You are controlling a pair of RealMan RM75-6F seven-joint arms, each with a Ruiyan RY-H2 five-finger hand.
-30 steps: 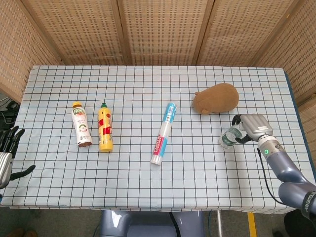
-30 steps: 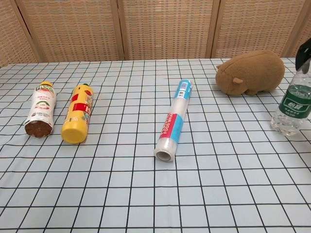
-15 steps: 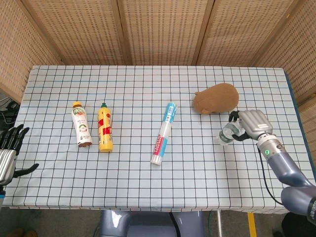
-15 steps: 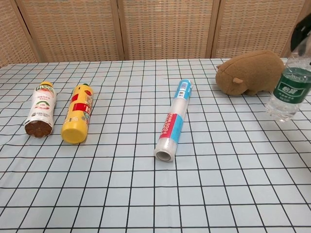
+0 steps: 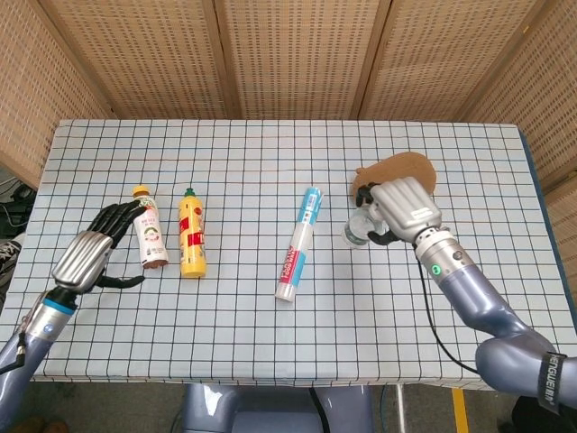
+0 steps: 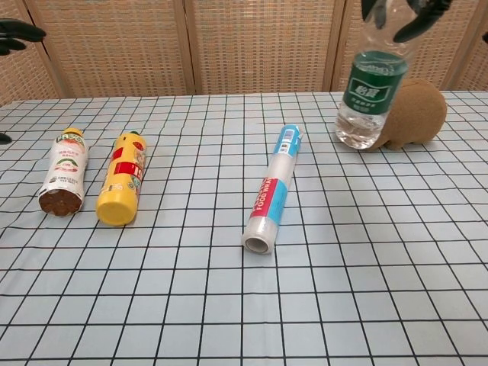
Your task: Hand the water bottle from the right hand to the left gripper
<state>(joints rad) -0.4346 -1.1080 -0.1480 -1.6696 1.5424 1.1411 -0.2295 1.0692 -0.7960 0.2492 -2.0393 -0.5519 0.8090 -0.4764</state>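
My right hand [image 5: 403, 209] grips the clear water bottle [image 6: 370, 91] with a green label near its top and holds it upright above the table, in front of the brown plush. In the head view only the bottle's base [image 5: 355, 232] shows below the hand. In the chest view the right hand's fingers [image 6: 408, 19] wrap the bottle's neck at the top edge. My left hand [image 5: 90, 255] hovers at the left side of the table with its fingers spread and nothing in it, just left of the white drink bottle. Its fingertips [image 6: 14, 30] show at the chest view's top left.
On the checked tablecloth [image 5: 270, 334] lie a white drink bottle [image 5: 149, 229], a yellow bottle [image 5: 191, 234] and a blue-and-white roll [image 5: 298, 244]. A brown plush toy [image 5: 401, 170] sits behind the right hand. Wicker screens stand behind the table.
The right hand has lifted the water bottle off the table and carried it left, toward the middle. The left hand has moved inward from the table's left edge.
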